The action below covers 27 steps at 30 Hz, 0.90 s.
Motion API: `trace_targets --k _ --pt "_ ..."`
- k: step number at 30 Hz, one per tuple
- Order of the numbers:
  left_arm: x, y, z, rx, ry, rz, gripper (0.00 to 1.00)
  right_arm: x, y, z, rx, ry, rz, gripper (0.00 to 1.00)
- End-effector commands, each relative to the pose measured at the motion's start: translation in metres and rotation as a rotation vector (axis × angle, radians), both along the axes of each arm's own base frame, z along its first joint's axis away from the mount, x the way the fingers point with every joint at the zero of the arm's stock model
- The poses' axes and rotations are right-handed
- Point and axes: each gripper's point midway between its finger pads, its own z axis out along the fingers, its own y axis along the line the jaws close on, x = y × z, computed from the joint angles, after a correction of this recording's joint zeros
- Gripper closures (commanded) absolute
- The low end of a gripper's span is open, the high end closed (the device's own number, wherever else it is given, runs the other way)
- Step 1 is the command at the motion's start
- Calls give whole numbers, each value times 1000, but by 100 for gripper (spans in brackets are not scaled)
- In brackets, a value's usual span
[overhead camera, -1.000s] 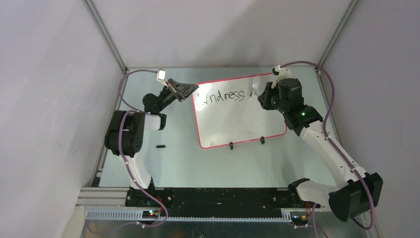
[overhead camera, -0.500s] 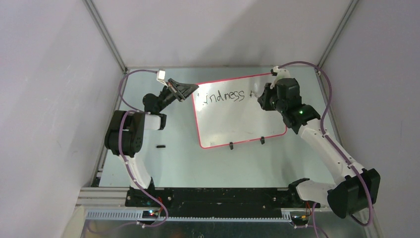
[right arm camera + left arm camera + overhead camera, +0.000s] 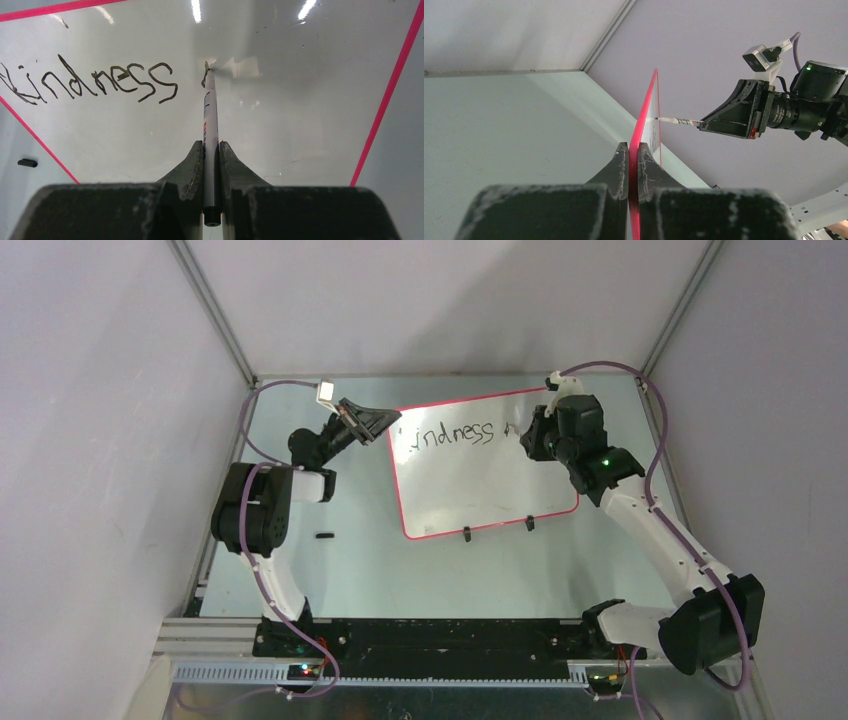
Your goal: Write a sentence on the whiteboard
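The whiteboard (image 3: 480, 485) stands tilted on the table, white with a red-pink rim. My left gripper (image 3: 387, 426) is shut on its left edge; in the left wrist view the rim (image 3: 647, 112) runs edge-on between the jaws of that gripper (image 3: 634, 150). The sentence (image 3: 455, 434) reads "Kindness" (image 3: 95, 80) in black along the top. My right gripper (image 3: 211, 147) is shut on a white marker (image 3: 210, 112). The marker's tip touches the board just right of the last "s", at a short fresh stroke (image 3: 204, 77). The right gripper (image 3: 530, 437) sits over the board's upper right.
A small black marker cap (image 3: 323, 536) lies on the table left of the board's lower corner. Two black clip feet (image 3: 466, 534) (image 3: 530, 524) hold the board's near edge. Enclosure walls and metal posts close in the back and both sides.
The right gripper has shifted slightly toward the back, and a small black stroke was already there right of "Kindness". The left arm and the board have not moved.
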Motion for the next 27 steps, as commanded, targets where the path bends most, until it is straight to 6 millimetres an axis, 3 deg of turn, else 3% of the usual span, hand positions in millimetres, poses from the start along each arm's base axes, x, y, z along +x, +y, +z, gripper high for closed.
trace_targets --k 1,27 --pt "-6 4 21 31 -138 31 100 10 -1 24 1 -62 -8 100" --pt "-7 4 21 32 -141 30 100 16 -9 18 -31 -37 -69 100"
